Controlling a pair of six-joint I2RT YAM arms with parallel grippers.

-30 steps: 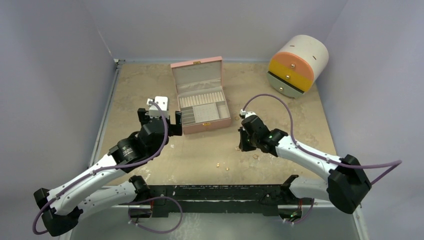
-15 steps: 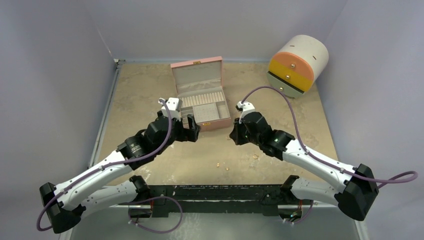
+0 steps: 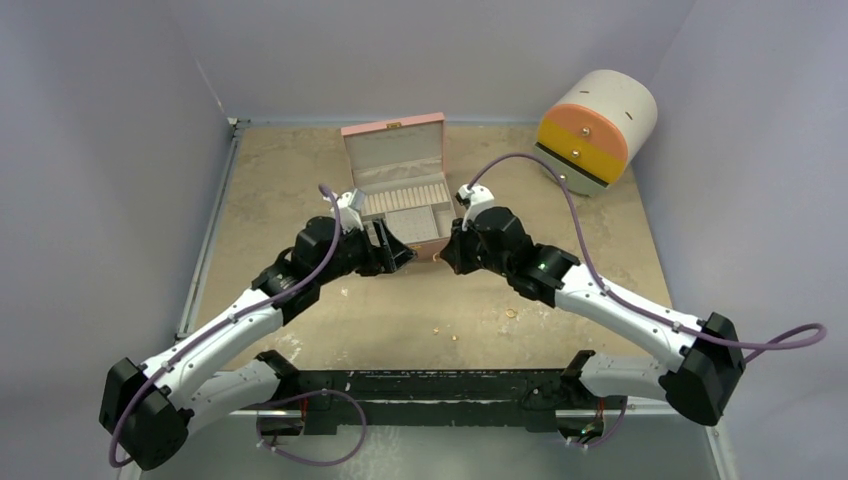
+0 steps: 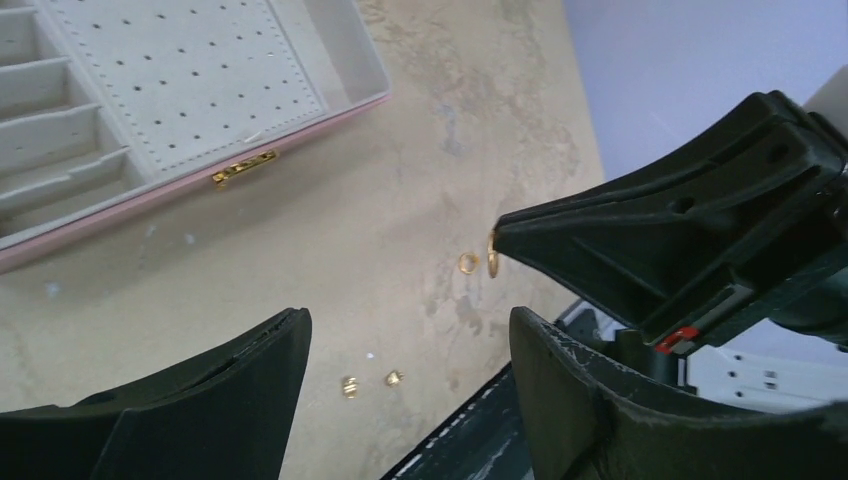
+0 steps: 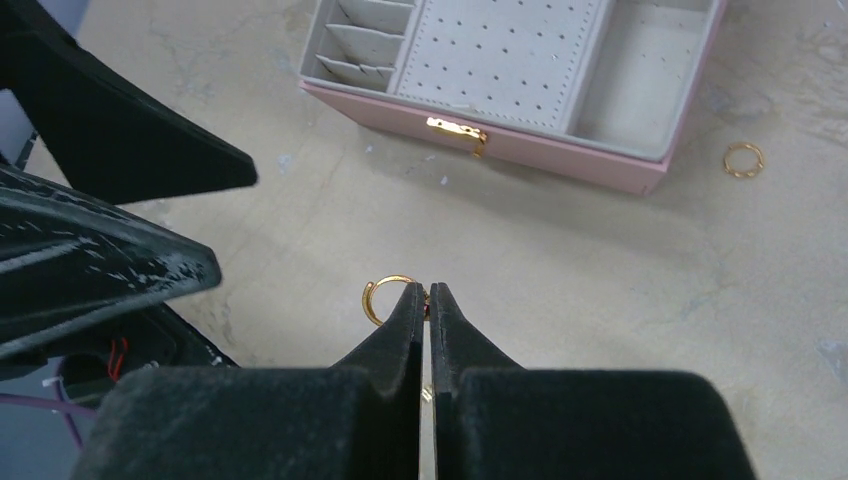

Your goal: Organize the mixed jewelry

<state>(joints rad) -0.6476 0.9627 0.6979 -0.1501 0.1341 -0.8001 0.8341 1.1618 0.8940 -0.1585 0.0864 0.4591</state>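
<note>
Both arms drawn inward toward pink box (image 5: 520, 142) since earlier frame. Right gripper (image 5: 427, 297) clenched on gold ring (image 5: 388, 279), ring projecting left of tips. Left gripper (image 4: 410, 330) spread, nothing held. Loose ring (image 4: 467, 263) and two studs (image 4: 349, 386) noted on bench (image 4: 300, 260) beneath left gripper.

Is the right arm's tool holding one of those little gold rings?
Yes, the right tool is shut on a thin gold ring, which sticks out beside its tips.
</note>
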